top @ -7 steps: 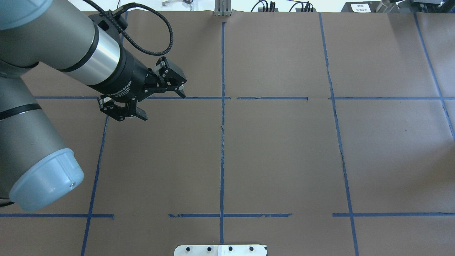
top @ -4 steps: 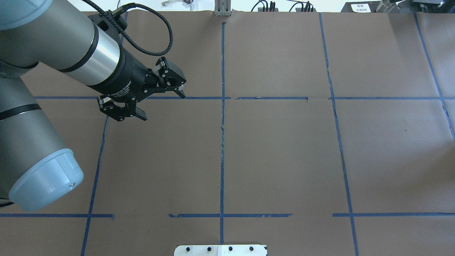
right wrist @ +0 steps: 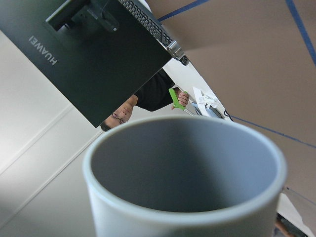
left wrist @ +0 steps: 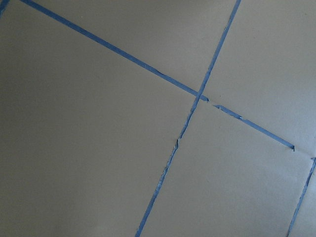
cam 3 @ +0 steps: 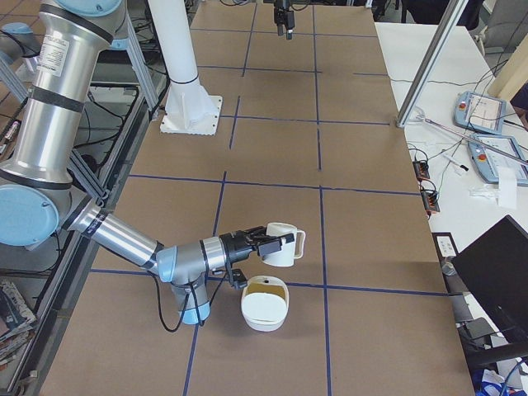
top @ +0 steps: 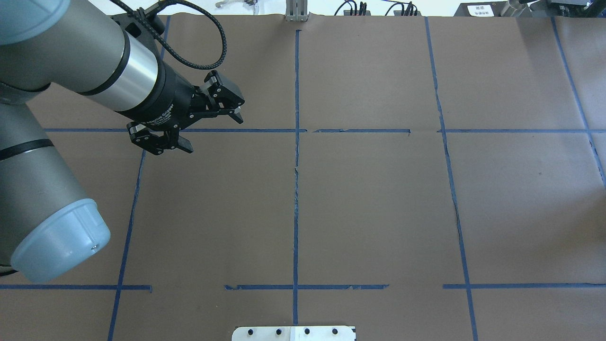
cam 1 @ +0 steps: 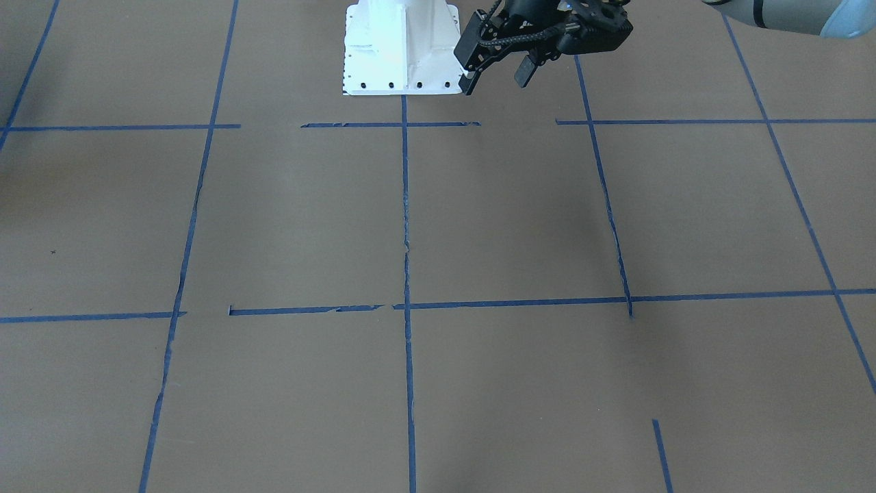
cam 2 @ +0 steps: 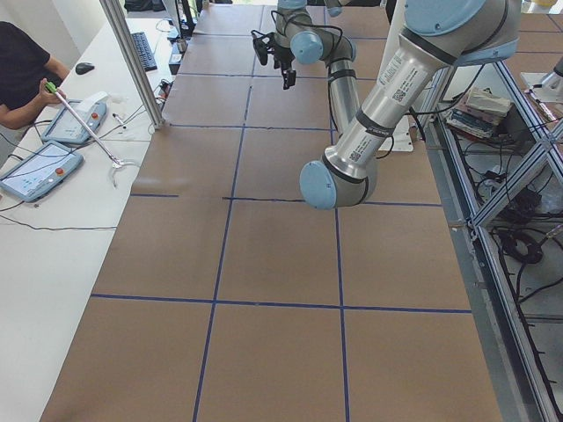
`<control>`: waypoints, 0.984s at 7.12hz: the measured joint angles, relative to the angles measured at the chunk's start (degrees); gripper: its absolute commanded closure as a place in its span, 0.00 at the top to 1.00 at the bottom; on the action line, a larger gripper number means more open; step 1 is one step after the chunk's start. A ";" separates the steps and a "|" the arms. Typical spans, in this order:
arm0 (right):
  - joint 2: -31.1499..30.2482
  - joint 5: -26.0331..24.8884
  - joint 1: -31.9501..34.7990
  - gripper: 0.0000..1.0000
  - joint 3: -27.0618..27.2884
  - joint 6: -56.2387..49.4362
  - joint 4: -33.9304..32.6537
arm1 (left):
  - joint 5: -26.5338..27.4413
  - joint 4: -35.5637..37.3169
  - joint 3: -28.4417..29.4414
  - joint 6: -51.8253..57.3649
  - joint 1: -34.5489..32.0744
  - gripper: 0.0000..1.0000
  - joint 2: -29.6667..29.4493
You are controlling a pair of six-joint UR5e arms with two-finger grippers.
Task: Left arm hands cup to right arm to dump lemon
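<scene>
1. Compared with a second ago, the left gripper [top: 213, 134] is shifting very slightly toward the top of the overhead view, and the left arm [top: 71, 52] is going with it.
2. Its jaws are standing wide apart and carrying nothing. It is hanging over bare paper, well away from the cup, and is also showing at the top of the front view [cam 1: 495, 82].
3. The cup [cam 3: 280, 254] is sitting at the tip of the right gripper [cam 3: 279, 240] on the right arm [cam 3: 49, 124], just beside and above a white bowl [cam 3: 264, 322]. Only the right side view is showing these fingers, so I cannot tell how far they are closed.
4. The wrist camera is looking into the cup's grey inside [right wrist: 182, 163], which is showing no fruit. What is probably the lemon [cam 3: 266, 290] is appearing as a dull yellowish patch inside the bowl, too dim to be sure.
5. The handover is looking complete and the dump is looking done or nearly so. The next move is probably calling for righting the cup and setting it down clear of the bowl's rim.
6. Brown paper [top: 378, 203] is covering the table, gridded with blue tape [top: 296, 213] that is tearing in places. A white pedestal [cam 1: 400, 48] is standing at the robot's side. Across the table, an operator [cam 2: 22, 70] is sitting by the pendants [cam 2: 40, 167] near a dark monitor [right wrist: 89, 54].
</scene>
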 measured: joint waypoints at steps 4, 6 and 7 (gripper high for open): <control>4.49 0.22 -2.57 0.21 14.92 -21.02 -27.53 | 0.77 -0.03 0.15 -0.02 0.37 1.00 -0.03; 11.35 -2.39 -8.14 0.21 17.08 -40.72 -37.38 | 0.66 -0.03 0.64 -0.07 1.10 1.00 -0.57; 14.19 -6.80 -13.36 0.22 17.31 -52.41 -40.51 | 0.62 -0.05 1.33 -0.07 1.34 1.00 -1.27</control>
